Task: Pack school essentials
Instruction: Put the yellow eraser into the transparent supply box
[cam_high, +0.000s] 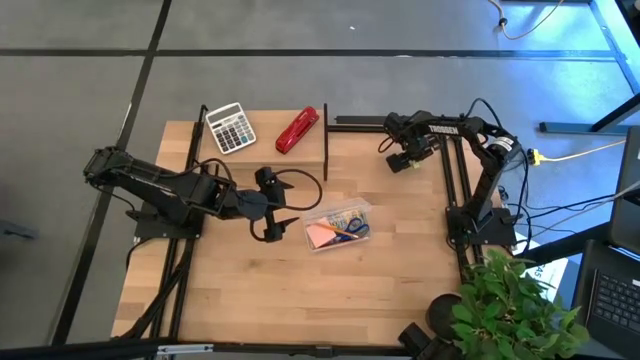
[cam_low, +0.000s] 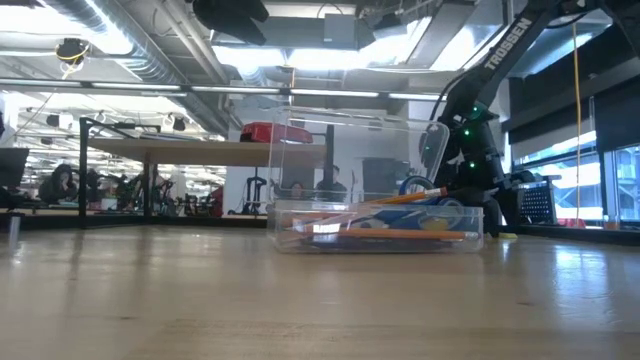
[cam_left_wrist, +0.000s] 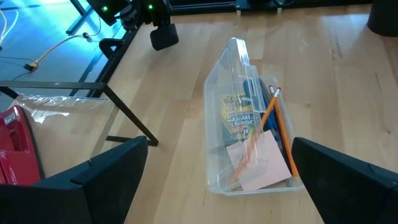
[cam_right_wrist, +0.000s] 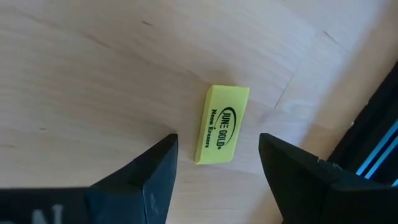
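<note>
A clear plastic box (cam_high: 338, 225) rests on its base at the table's middle with its lid open and upright (cam_low: 350, 150). It holds a pink sticky-note pad (cam_left_wrist: 261, 158), orange pencils (cam_left_wrist: 273, 121), blue-handled scissors (cam_high: 352, 228) and a printed packet (cam_left_wrist: 239, 118). My left gripper (cam_high: 275, 205) is open and empty just left of the box, which also shows in the left wrist view (cam_left_wrist: 249, 124). My right gripper (cam_high: 405, 160) is open at the far right, above a yellow eraser (cam_right_wrist: 222, 134) that lies flat on the table. Its fingers stand on either side of the eraser without touching it.
A white-grey calculator (cam_high: 230, 127) and a red stapler (cam_high: 297, 130) sit on a raised shelf at the far edge. A black frame post (cam_high: 325, 150) stands beside it. A green plant (cam_high: 510, 300) is at the near right corner.
</note>
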